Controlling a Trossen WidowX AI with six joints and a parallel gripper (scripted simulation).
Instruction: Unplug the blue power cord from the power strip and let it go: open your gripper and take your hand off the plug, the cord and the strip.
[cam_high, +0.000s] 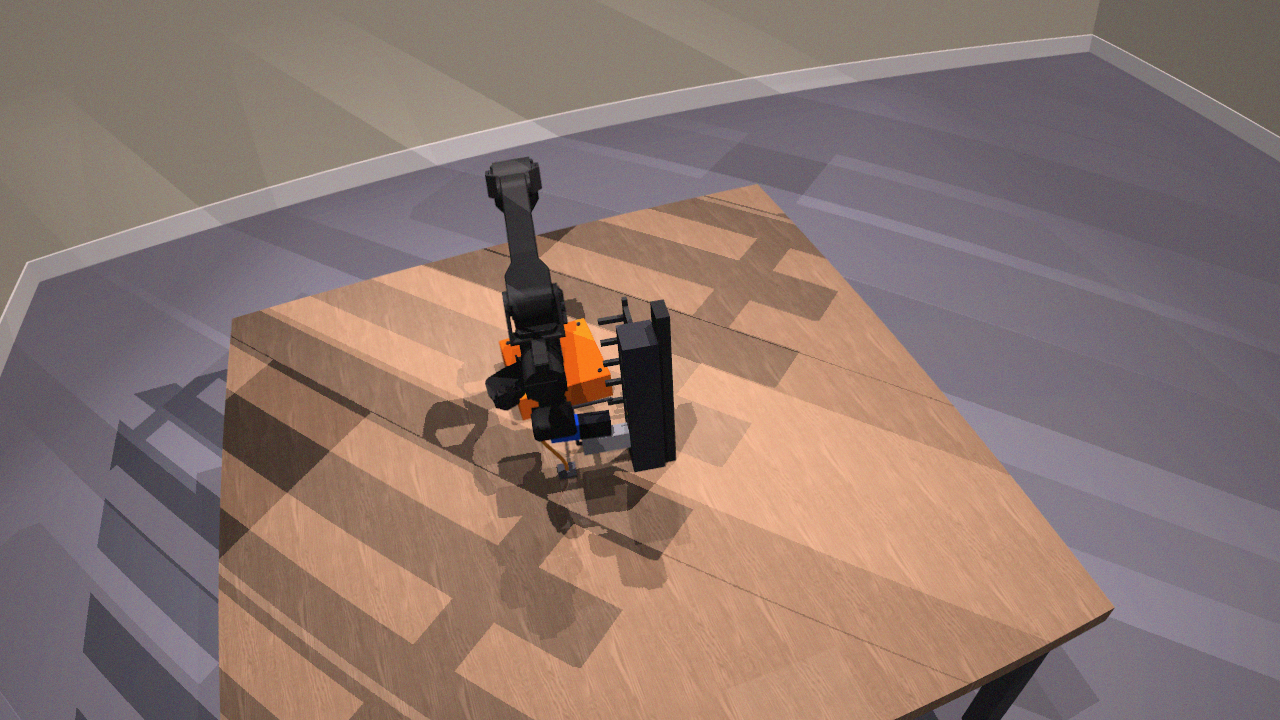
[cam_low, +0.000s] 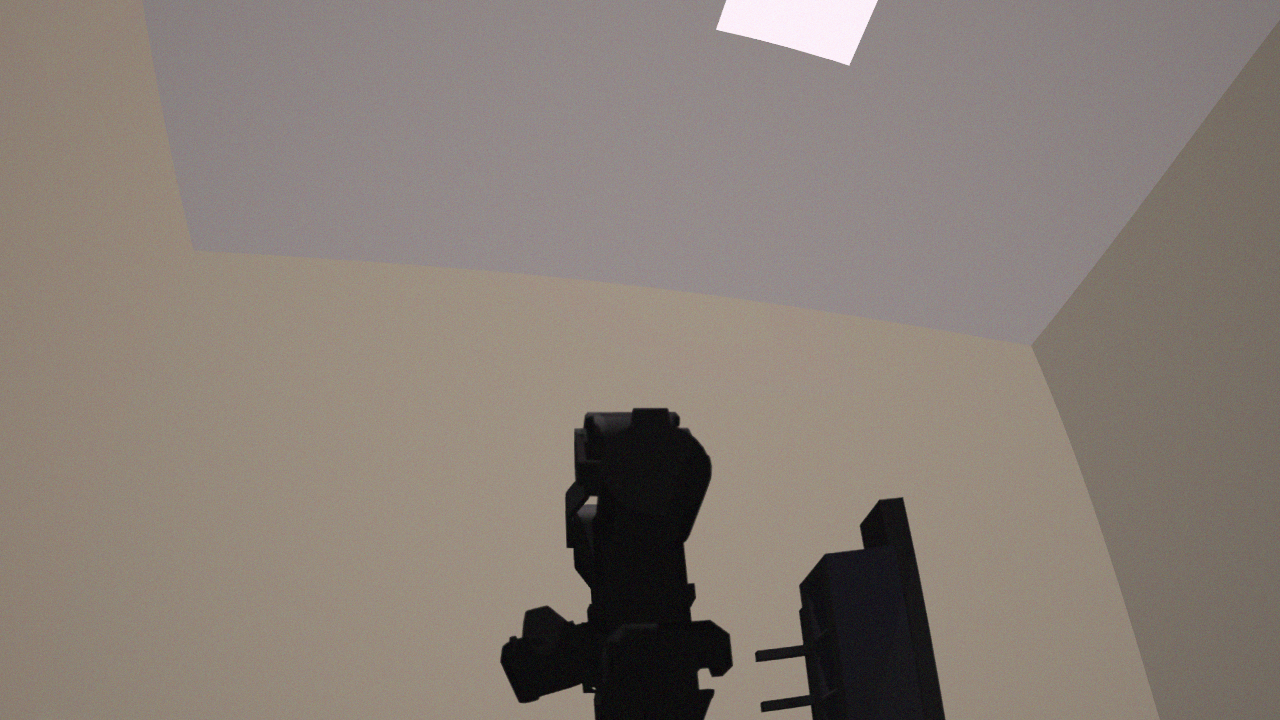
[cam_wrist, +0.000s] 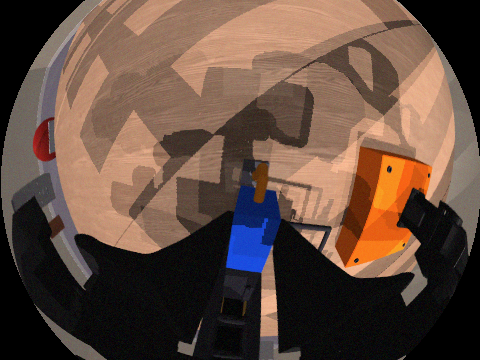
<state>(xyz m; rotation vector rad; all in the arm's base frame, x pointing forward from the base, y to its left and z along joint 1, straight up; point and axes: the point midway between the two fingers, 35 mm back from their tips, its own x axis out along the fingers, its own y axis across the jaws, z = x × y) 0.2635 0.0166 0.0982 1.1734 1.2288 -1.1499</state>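
A dark arm (cam_low: 640, 537) stands just left of an upright black panel (cam_low: 868, 617).

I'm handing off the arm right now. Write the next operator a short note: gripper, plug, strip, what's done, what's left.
Gripper: shut on the blue plug, seen between the fingers in the wrist view.
Power strip: upright on the table, beside the arm; the plug is drawn a little away from its lower end.
Done: plug grasped. It is out of the socket.
Left: open the gripper, back away from plug, cord and strip.
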